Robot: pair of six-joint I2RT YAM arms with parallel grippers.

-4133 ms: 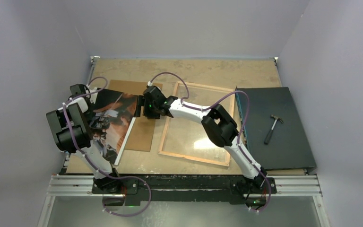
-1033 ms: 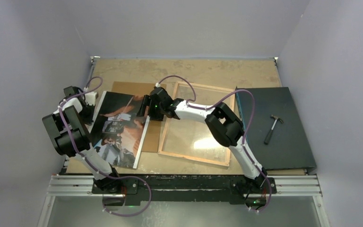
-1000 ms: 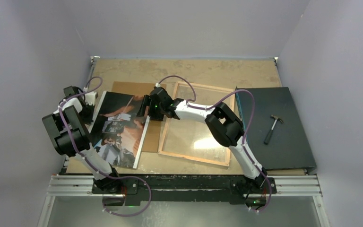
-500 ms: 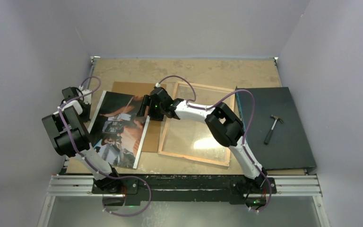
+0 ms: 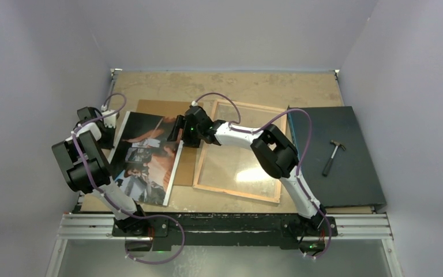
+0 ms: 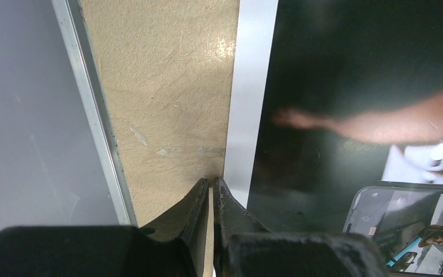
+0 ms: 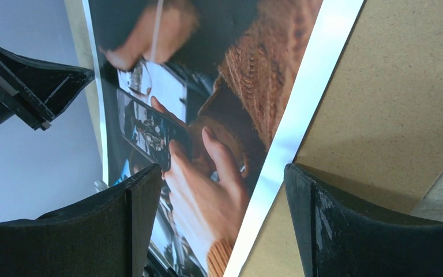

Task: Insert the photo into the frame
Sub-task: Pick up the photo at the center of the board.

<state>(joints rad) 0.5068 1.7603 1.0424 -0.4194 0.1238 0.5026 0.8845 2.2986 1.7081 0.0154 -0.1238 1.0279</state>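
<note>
Photo [image 5: 147, 156]: face up, flat on the table [image 5: 167, 86], left of centre, its right edge over the brown board [image 5: 186, 170]
Frame [image 5: 236, 194]: wood back up, centre, just right of the board
Left gripper [image 6: 212, 182]: fingers together, tips at the photo's white left border
Right gripper [image 7: 220, 172]: fingers wide apart over the photo's right border, holding nothing

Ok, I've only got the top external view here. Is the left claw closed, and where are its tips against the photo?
Observer: On the left wrist view, the left claw is shut, tips right at the outer edge of the photo's white margin. I cannot tell if it pinches the paper.
Operator: And the right claw?
Observer: The right claw is open, straddling the opposite margin, with the print on one side and the brown backing board on the other.
</note>
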